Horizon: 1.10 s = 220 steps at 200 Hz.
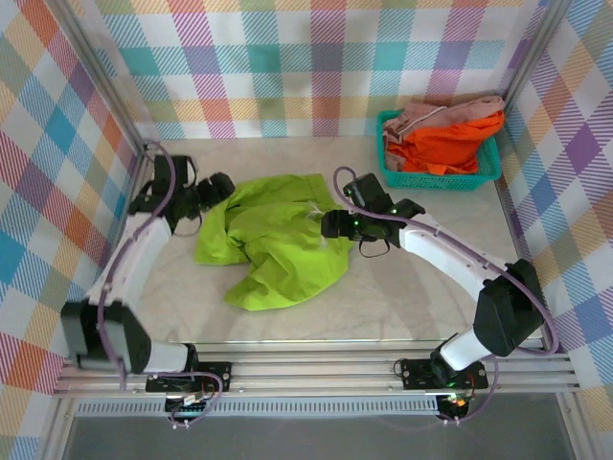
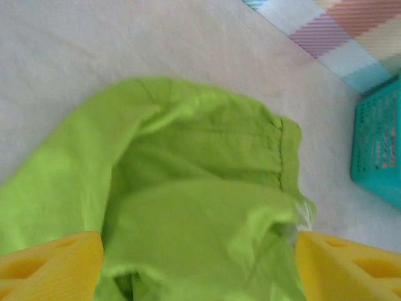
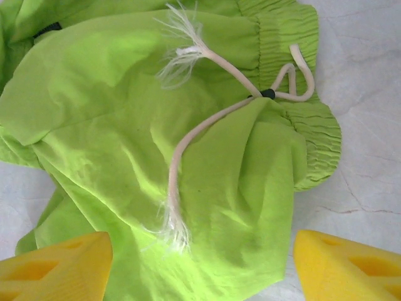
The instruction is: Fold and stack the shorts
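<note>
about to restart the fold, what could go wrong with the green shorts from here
1. The lime green shorts lie bunched with layers overlapping, so the open left gripper may pinch several layers and drag the heap instead of folding it.
2. The loose drawstring lies across the fabric under the open right gripper and could snag.

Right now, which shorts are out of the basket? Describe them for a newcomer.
On the pale table, at its centre, lie the crumpled lime green shorts. A frayed white drawstring marks them; the orange shorts and pink shorts sit in the teal basket at the far right.
</note>
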Motion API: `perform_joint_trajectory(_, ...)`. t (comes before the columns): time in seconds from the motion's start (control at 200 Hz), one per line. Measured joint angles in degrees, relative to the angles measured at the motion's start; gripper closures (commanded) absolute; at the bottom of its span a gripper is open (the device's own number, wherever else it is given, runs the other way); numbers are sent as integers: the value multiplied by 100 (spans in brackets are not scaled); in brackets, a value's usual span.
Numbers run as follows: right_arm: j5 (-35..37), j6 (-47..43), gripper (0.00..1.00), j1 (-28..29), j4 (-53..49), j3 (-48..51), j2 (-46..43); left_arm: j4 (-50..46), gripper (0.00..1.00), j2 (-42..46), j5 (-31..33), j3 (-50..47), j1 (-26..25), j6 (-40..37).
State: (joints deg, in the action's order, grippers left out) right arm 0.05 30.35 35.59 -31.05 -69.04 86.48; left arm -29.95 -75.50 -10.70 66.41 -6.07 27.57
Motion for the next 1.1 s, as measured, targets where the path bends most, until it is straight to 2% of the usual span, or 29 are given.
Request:
perform_joint_trajectory(0.135,-313,74,23,-74,20,7,101,-376,24,1008,442,-1287,-750,614)
perform_joint_trajectory(0.25,-643,361,24,-284,317,382,114,-850,25,1473,813,-2188,-935,1235)
perform_joint_trajectory(0.355,-903,702,25,-695,636,1003,79,-1294,26,1735,1137,-2577,-1132,1720)
perform_joint_trajectory(0.49,-994,946,25,-1054,682,1471,-103,-1493,31,1814,1338,-2765,-1403,2168)
perform_joint_trajectory(0.825,-1191,1040,26,-1163,986,1711,-533,-1071,39,1158,1091,-3268,-1650,2732)
perform_joint_trajectory(0.975,-1237,1084,26,-1231,1038,1814,-533,-730,57,625,1010,-3281,-1740,2850)
perform_joint_trajectory(1.045,-1259,1088,26,-1235,1082,1860,-533,-619,77,498,986,-3279,-1764,2881)
perform_joint_trajectory(1.1,-1263,1102,26,-1237,1097,1908,-533,-577,87,479,997,-3254,-1781,2905)
